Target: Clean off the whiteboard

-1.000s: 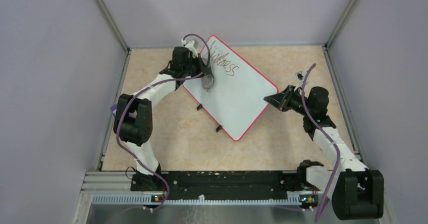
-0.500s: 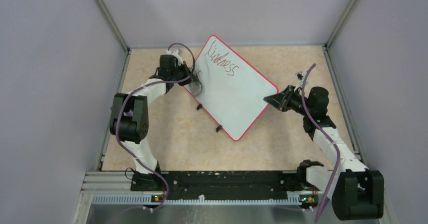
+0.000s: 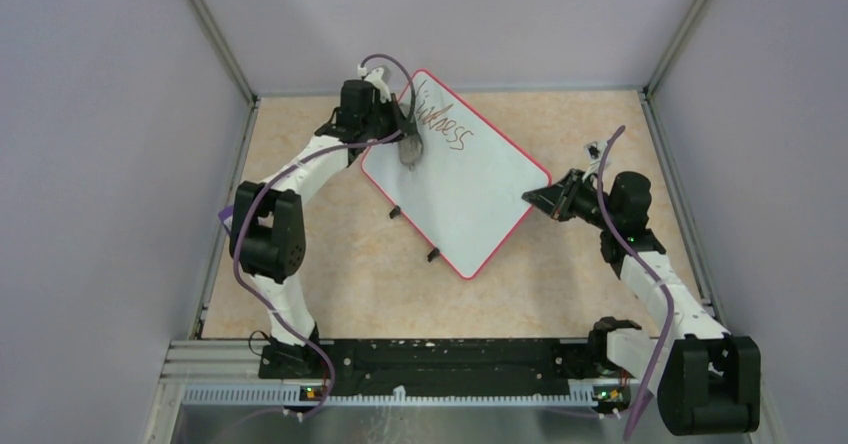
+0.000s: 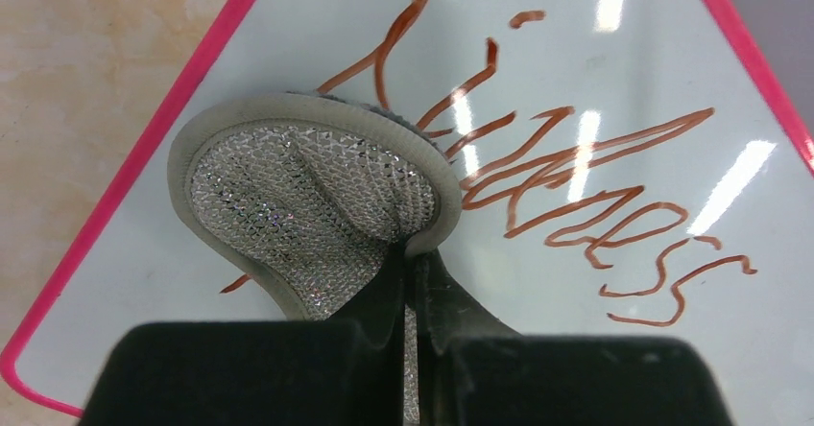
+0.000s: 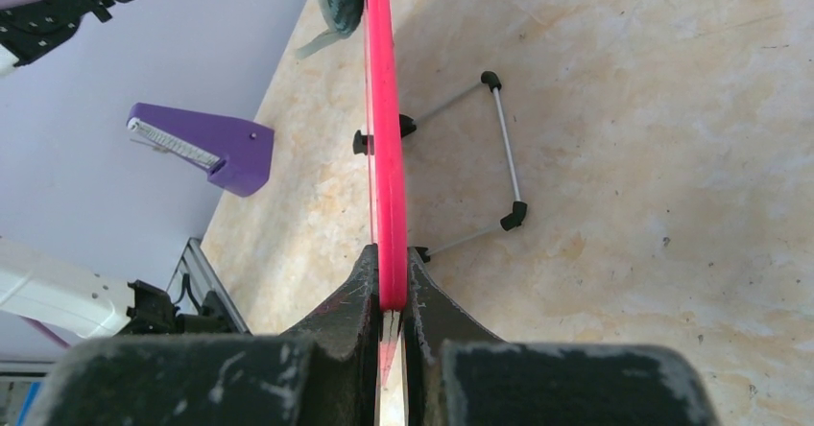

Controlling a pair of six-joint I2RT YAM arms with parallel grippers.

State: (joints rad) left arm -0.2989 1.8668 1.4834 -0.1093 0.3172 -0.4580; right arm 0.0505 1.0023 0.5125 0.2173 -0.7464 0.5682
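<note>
Red-brown handwriting (image 4: 576, 186) runs along the twelve o'clock end of the whiteboard (image 3: 460, 189), which sits diamond-wise mid-table (image 3: 330, 274). My left gripper (image 4: 408, 258) pinches the grey mesh wiping pad (image 4: 298, 191) — laid against the board near its ten o'clock edge, beside the first letters. My right gripper (image 5: 389, 296) is clamped on the pink rim (image 5: 384, 109) at three o'clock.

White links, bulky black joints, looping purple cable on left arm (image 3: 305, 167) and right arm (image 3: 655, 284).
</note>
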